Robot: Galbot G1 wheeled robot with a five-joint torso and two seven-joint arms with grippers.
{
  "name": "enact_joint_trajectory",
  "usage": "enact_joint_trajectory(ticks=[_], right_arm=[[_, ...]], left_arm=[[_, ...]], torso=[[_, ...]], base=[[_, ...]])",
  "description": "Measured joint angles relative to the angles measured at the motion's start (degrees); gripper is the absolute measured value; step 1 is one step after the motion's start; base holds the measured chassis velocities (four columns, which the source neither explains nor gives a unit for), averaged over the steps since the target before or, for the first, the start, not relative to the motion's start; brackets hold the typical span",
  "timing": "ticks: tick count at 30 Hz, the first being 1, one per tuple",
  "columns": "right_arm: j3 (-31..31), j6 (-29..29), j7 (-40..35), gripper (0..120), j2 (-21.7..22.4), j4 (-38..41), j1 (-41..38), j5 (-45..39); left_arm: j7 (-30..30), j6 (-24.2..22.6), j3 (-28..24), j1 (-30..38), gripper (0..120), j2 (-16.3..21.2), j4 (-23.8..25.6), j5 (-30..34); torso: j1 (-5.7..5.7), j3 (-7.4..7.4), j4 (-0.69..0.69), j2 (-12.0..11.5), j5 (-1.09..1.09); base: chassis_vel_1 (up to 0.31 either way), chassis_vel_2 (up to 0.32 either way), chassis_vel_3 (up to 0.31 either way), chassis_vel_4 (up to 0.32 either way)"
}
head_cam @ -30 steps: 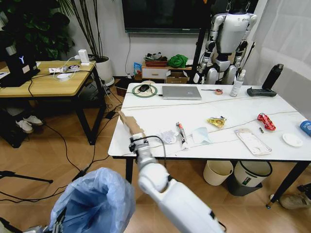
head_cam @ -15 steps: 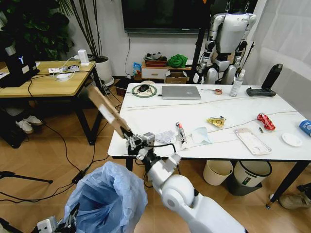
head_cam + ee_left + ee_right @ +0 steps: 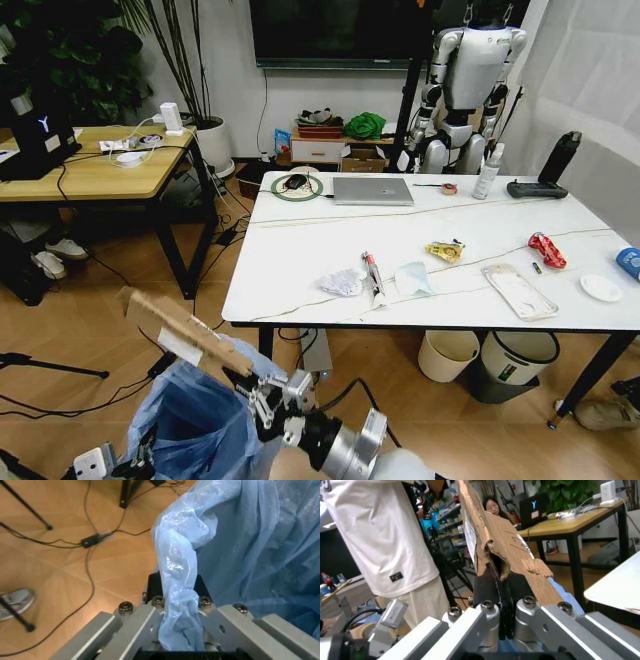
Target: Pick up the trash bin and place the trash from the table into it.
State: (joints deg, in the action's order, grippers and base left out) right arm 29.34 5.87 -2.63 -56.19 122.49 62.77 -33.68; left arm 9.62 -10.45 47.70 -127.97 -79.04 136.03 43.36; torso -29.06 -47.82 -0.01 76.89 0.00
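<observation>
- We see the trash bin w/ a light-blue translucent bag.
- Our right gripper, silver-grey, holds brown cardboard w/ a white label.
- The table is glossy white w/ thin veins, black legs.
- On it: white tissue, yellow wrapper, red crushed can, white lid.
</observation>
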Motion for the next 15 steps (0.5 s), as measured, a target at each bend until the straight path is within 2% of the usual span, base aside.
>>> enact_joint_trajectory(ticks=[5, 15], right_arm=[[2.4, 0.1, -0.8, 0, 0.6, 0.2, -0.3, -1.2], [3.1, 0.7, 0.1, 0, -6.3, -4.1, -0.5, -2.5]], left_arm=[[2.3, -0.6, 0.5, 0.9, 0, -0.3, 0.2, -0.3], [0.9, -0.1, 0.5, 1.2, 0, -1.2, 1.0, -0.7]], torso=[[0.00, 0.00, -0.01, 0.0, -0.01], [0.00, 0.00, -0.01, 0.0, -0.01]], base=[[0.000, 0.000, 0.000, 0.000], [0.000, 0.000, 0.000, 0.000]])
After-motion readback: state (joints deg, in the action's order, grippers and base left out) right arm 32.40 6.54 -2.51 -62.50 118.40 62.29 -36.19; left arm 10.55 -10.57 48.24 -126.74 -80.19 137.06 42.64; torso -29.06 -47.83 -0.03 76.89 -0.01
